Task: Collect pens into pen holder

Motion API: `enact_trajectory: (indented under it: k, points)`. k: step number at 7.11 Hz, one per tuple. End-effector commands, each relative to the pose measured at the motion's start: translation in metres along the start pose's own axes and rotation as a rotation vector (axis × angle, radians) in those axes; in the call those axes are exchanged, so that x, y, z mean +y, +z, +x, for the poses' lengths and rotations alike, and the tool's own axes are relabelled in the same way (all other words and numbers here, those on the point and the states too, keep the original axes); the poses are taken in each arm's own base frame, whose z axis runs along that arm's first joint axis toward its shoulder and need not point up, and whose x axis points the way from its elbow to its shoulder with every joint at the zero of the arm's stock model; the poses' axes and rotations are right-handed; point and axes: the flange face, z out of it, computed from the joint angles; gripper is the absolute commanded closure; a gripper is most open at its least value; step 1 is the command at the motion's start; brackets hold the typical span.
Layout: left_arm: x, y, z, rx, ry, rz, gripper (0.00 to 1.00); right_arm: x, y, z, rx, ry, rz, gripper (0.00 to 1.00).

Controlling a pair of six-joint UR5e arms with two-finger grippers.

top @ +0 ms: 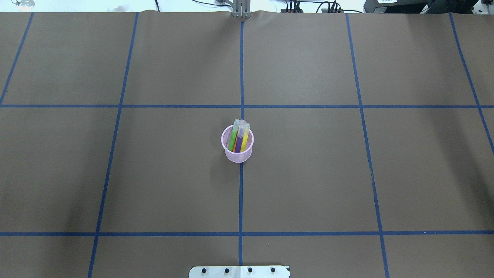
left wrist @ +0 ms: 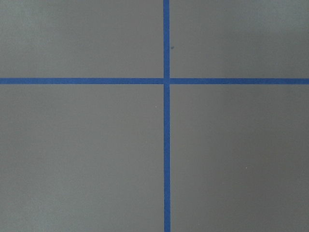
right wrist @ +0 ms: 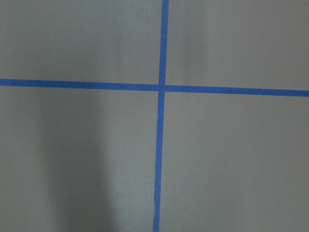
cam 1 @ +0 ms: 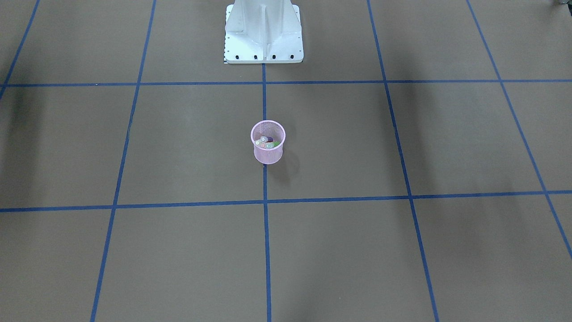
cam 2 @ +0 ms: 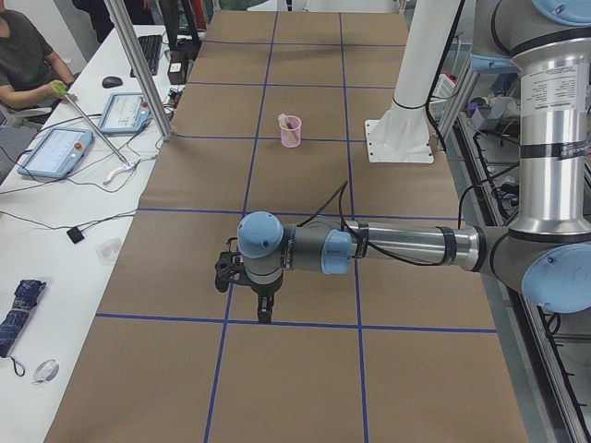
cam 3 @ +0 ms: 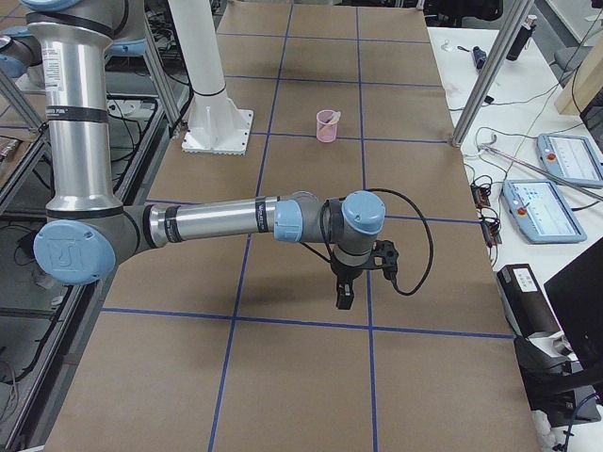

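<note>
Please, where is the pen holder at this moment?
In the overhead view, the pen holder stands at the centre of the table, on the middle blue line, with the pens inside.

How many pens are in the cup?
4 show, all standing in the pen holder: green pen left, orange and purple pens middle, yellow pen right in the overhead view. Another may hide between them.
</note>
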Motion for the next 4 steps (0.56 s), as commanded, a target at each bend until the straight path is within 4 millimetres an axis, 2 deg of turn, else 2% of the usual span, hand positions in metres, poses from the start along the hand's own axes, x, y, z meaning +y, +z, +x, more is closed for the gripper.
enact_trajectory:
  k: [1,3,4]
  points:
    - [-0.005,-0.002,0.006,0.025,-0.026,-0.026,0.0,0.008,-0.002,0.007,0.083,0.0,0.009,0.0]
    - [-0.012,-0.002,0.009,0.024,-0.05,-0.051,0.0,0.014,0.002,0.008,0.061,0.01,0.002,0.0]
    - [-0.02,-0.005,0.012,0.022,-0.057,-0.063,0.0,0.014,-0.003,0.003,0.054,0.0,0.013,0.0]
